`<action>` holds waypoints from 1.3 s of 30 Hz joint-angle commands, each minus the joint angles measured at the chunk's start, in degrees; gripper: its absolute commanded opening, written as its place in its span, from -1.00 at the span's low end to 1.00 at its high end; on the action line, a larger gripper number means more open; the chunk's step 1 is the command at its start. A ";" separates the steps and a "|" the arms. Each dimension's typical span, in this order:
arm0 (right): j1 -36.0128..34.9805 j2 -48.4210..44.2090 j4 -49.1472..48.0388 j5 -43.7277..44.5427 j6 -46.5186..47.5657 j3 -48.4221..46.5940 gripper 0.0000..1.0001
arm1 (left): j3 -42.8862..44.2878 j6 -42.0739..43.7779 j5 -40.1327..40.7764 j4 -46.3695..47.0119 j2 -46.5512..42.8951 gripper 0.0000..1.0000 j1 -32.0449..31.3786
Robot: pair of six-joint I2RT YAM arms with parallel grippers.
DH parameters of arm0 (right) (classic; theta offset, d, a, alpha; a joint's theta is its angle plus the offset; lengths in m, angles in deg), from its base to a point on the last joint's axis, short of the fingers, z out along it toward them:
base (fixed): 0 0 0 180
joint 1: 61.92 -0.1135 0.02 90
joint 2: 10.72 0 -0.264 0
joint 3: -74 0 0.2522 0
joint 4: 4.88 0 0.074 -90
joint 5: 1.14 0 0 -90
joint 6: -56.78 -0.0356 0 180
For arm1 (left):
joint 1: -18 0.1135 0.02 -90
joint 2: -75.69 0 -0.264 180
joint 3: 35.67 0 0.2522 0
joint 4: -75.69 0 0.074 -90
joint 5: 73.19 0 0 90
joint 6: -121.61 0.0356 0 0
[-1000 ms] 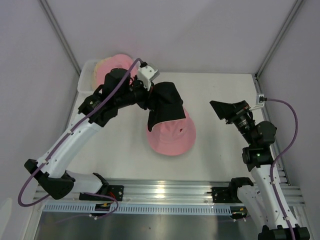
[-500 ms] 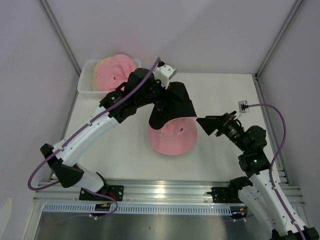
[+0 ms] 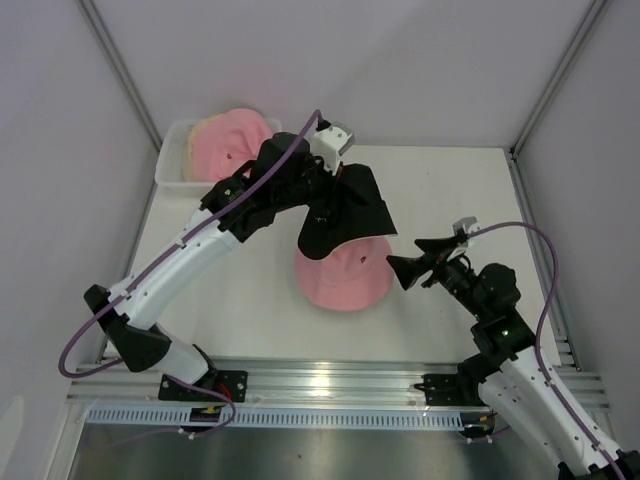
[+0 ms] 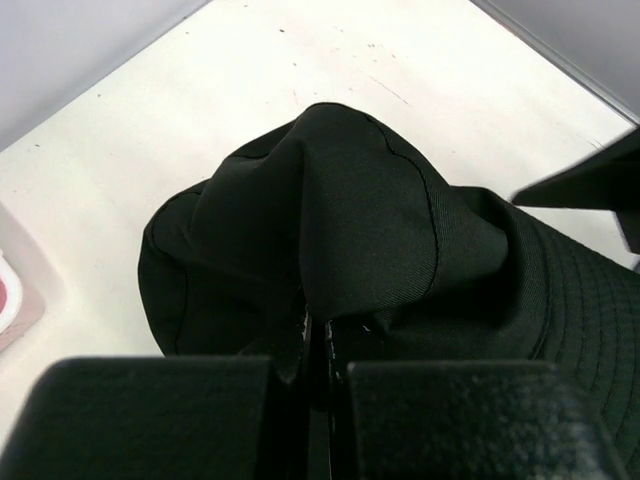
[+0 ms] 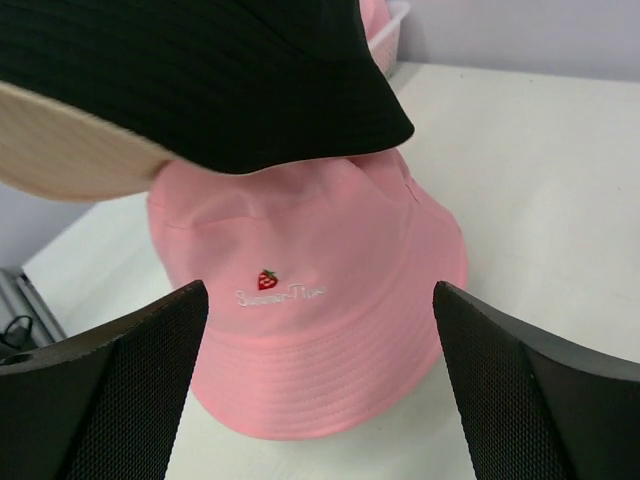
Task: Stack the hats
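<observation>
My left gripper (image 3: 322, 203) is shut on the crown of the black hat (image 3: 348, 212) and holds it in the air, over the far part of a pink hat (image 3: 345, 280) that lies on the table. In the left wrist view the black hat (image 4: 340, 220) is pinched between the closed fingers (image 4: 300, 345). My right gripper (image 3: 408, 265) is open and empty, just right of the pink hat. In the right wrist view its fingers (image 5: 120, 380) flank the pink hat (image 5: 330, 250), with the black hat (image 5: 200, 70) above. A second pink hat (image 3: 235, 145) and a beige hat (image 3: 203, 130) lie in the basket.
The white basket (image 3: 172, 162) stands at the table's far left corner. White walls and metal frame posts surround the table (image 3: 460, 190). A metal rail (image 3: 330, 385) runs along the near edge.
My left arm has carried the black hat to the right, over the pink hat. My right arm has swung left and come down next to the pink hat's right side.
</observation>
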 commanded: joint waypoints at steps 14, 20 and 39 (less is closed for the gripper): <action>-8.16 18.00 -21.96 8.76 6.80 -7.29 0.99 | -2.78 -1.54 -2.50 0.49 -2.37 -0.99 -0.27; -8.51 18.00 -20.74 26.68 10.82 -8.25 0.99 | -4.36 -1.71 -3.72 0.93 -3.77 -0.99 -0.27; -8.07 18.44 -16.34 35.85 8.84 -8.95 0.99 | -12.79 6.72 -8.03 -3.64 -8.79 -0.97 -3.26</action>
